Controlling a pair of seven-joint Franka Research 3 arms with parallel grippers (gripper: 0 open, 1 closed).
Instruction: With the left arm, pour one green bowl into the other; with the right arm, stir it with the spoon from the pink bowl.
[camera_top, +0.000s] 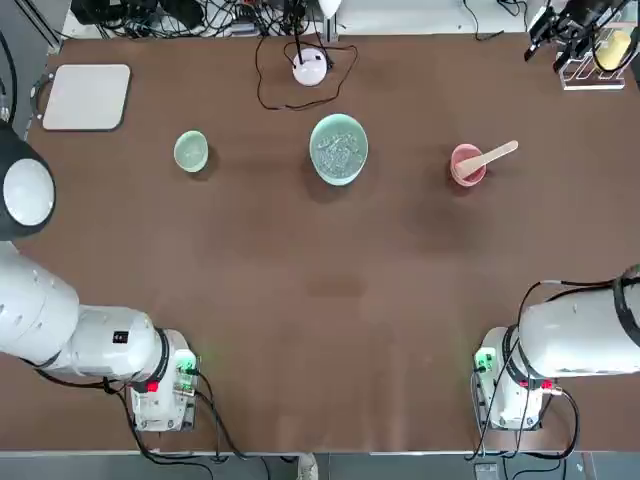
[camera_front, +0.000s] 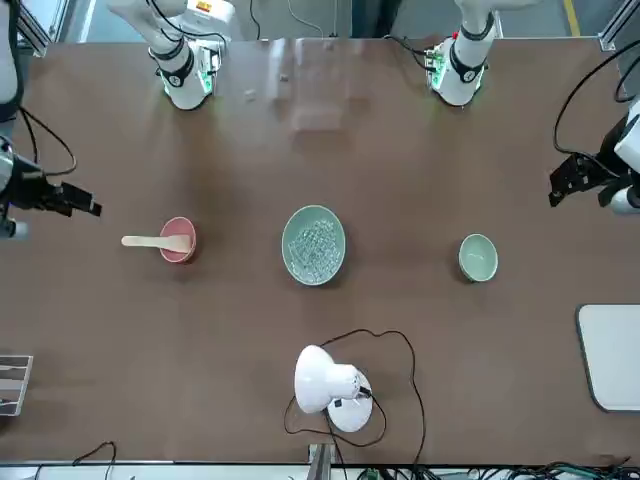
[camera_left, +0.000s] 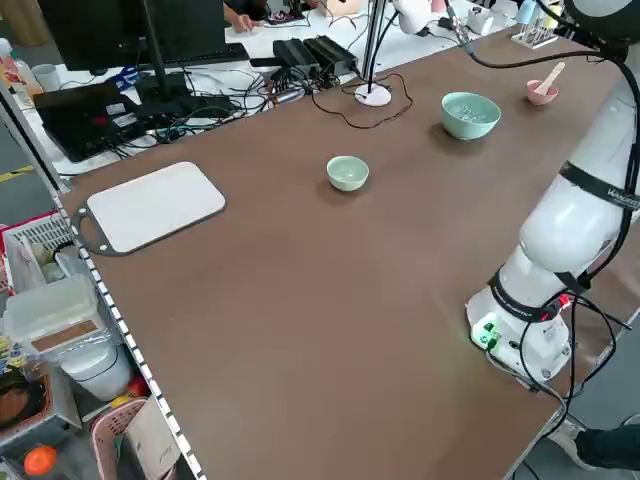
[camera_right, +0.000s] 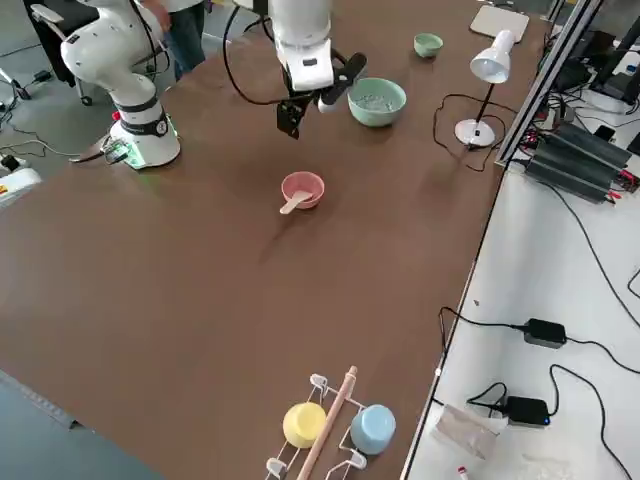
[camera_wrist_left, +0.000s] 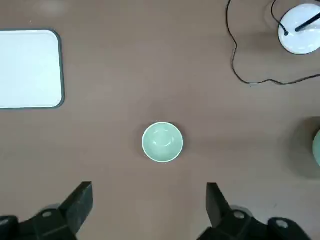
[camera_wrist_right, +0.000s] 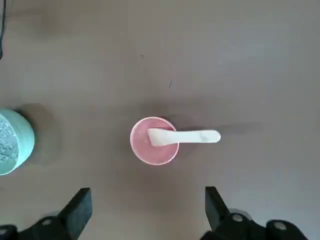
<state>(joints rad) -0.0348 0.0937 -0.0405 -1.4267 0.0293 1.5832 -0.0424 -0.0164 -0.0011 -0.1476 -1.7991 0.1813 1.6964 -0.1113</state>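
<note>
Both grippers wide open and empty above the worktop (camera_top: 320, 300)
Left gripper (camera_wrist_left: 150, 210) over the near side of the small green bowl (camera_wrist_left: 162, 142); big green bowl (camera_top: 339, 149), holding clear bits, in the middle; right gripper (camera_wrist_right: 149, 212) near the pink bowl (camera_wrist_right: 154, 141), spoon (camera_wrist_right: 184, 137) leaning in it

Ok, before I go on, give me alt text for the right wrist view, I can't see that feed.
A pink bowl sits on the brown table with a pale spoon resting in it, handle out over the rim. The right claw is open above, holding nothing; part of a green bowl with clear pieces shows too.
</note>
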